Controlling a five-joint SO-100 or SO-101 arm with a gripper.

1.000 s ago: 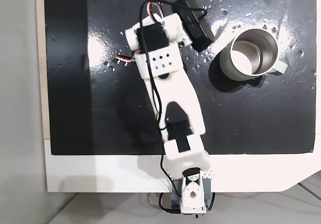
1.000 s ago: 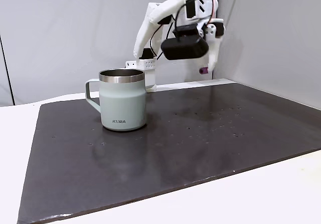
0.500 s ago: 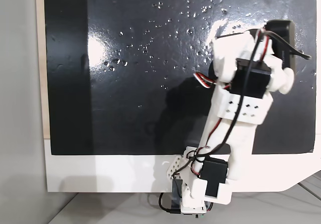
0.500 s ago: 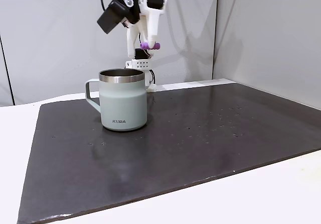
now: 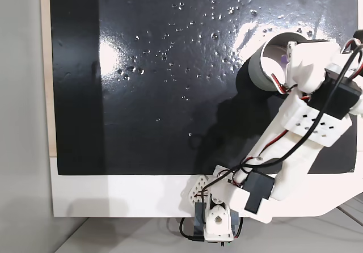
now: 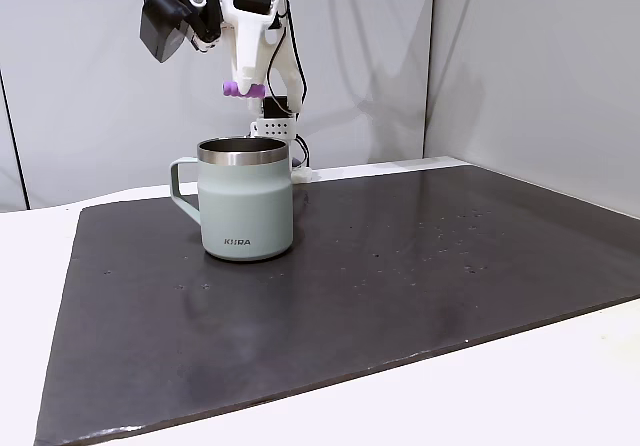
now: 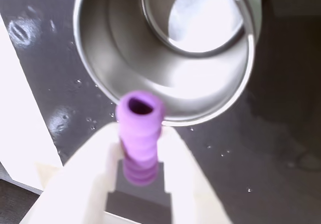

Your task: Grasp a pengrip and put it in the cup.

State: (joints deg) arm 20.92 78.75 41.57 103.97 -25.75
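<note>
Now we see the big black surface (image 6: pixel 420 266) first, then the cup (image 6: pixel 246 198) standing on it with its shiny inside facing up. We hold our jaws (image 6: pixel 244 88) high over the cup's rim. They are almost shut and squeeze the little purple pengrip (image 7: pixel 140 133) around its middle, with its open end poking out past the tips toward the cup. We think the pengrip is very light, soft and bumpy, so it should not slip. Its middle is a good place to hold it.
</note>
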